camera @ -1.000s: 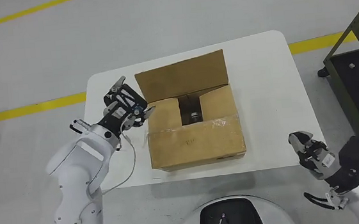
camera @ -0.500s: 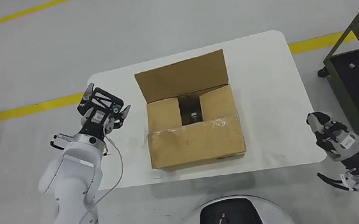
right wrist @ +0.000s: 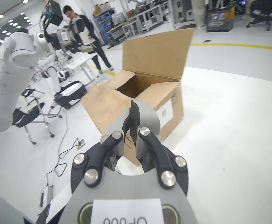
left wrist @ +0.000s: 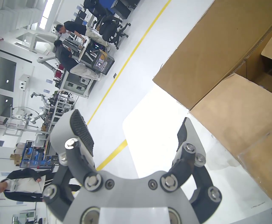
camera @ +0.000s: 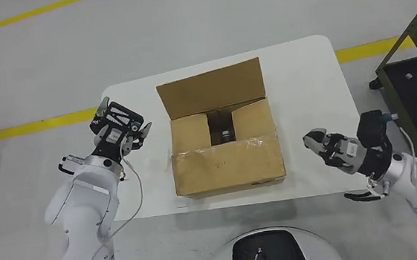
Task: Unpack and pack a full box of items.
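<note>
Right gripper has its fingers pressed together with nothing between them. It sits over the near right part of the white table, pointing at the cardboard box and near its right side, not touching. In the right wrist view the closed tips line up with the box and its open top.

Left gripper has its fingers spread apart and empty. It sits over the table's left edge, left of the box and clear of it. In the left wrist view both ribbed pads show with bare table between them, and the box is off to one side.

The box sits mid-table. Its side flaps are folded in and its near flap slopes open outward, with clear tape over the front edge. A slot in the top shows a small dark round-topped item inside, type unclear. The far flap stands up.

Beyond the table a yellow floor line runs across grey floor, and a dark metal cart is at the right edge.
</note>
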Tool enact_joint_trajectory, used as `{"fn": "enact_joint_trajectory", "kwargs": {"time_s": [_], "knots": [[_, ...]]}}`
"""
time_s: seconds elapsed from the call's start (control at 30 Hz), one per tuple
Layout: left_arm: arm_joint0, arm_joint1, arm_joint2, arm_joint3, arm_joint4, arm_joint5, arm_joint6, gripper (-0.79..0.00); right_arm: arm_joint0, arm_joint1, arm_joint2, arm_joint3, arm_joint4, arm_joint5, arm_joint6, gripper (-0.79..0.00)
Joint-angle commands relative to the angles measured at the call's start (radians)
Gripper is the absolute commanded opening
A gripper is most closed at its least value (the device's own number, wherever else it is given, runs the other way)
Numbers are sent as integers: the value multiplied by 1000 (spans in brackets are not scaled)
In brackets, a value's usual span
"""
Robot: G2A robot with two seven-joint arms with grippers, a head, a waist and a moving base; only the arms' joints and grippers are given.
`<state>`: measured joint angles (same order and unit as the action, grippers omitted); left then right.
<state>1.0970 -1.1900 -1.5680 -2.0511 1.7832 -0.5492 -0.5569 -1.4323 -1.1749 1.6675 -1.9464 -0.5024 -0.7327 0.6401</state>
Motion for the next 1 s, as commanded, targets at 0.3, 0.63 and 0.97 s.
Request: {"fn": "enact_joint_trajectory", "kwargs": {"time_s": [0.3, 0.63, 0.97], "knots": [[0, 0, 0, 0, 0, 0, 0, 0, 199, 28, -111, 91, 242, 25, 329, -785], [0, 0, 0, 0, 0, 0, 0, 0, 215, 35, -137, 94, 227, 39, 353, -785], [0, 0, 0, 0, 0, 0, 0, 0, 399, 58, -174, 266, 323, 87, 495, -459]]}}
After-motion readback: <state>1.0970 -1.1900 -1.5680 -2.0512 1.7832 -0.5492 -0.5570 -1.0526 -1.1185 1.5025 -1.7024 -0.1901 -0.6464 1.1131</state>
